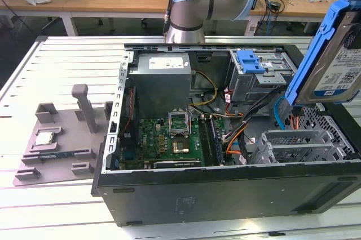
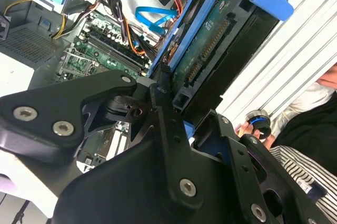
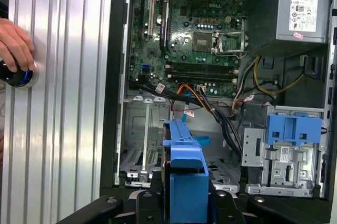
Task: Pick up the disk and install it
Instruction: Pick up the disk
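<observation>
Find the disk (image 1: 337,65) at the exterior view's right, lifted above the open computer case (image 1: 225,189) near that end and apart from it. Note the attitude: standing on end and leaning slightly, silver face and white-and-blue label toward the camera, blue carrier running up one edge and over the top.

In the second wrist view, see the gripper (image 2: 176,100) clamped on the disk (image 2: 213,50). Note one black finger (image 2: 158,90) laid against one flat side and the other against the opposite side, with the near end of the disk sandwiched between them and the rest projecting past the fingertips. Observe the circuit-board side and its connector row facing outward.

In the first wrist view, read the disk (image 3: 184,176) edge-on, blue carrier edge toward the camera. Note the gripper (image 3: 184,203) with a finger (image 3: 156,182) tight against each side.

Beyond the disk in the same view, identify the open inside of the case:
- an unfilled metal drive bay (image 3: 145,140) just beyond the disk;
- the motherboard (image 3: 189,29) farther on;
- the grey power supply (image 3: 295,8) in one corner;
- a blue bracket (image 3: 292,129) seated in the drive cage beside the bay.

Outside the case, note a person's hand (image 3: 16,45) holding a dark round knob (image 3: 18,74) by the white slatted table (image 1: 67,60).

At the exterior view's left, find a grey tray (image 1: 62,138) just beside the case, with a small square chip (image 1: 45,137) lying on it.
</observation>
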`<state>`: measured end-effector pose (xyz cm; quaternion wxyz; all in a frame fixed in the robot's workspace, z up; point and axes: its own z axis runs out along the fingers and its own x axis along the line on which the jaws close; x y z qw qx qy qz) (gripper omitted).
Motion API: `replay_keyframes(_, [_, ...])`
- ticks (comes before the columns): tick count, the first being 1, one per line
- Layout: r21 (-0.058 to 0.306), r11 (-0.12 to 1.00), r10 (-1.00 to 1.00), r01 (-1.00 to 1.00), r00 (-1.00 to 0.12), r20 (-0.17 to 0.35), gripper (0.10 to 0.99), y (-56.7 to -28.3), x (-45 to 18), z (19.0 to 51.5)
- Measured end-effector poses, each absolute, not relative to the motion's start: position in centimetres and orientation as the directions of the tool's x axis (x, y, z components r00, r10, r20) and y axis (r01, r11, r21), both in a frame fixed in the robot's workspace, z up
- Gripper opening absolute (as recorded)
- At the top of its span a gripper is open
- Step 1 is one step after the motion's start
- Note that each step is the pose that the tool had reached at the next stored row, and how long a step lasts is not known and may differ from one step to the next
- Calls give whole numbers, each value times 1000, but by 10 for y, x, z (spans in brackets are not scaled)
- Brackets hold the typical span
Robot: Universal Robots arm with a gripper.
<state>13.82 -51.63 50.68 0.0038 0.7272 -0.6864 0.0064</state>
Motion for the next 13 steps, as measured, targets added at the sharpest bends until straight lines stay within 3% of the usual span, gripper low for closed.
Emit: replay_keyframes(13, [-3, -58, -998, -998, 58, 14, 369, -518, 141, 499])
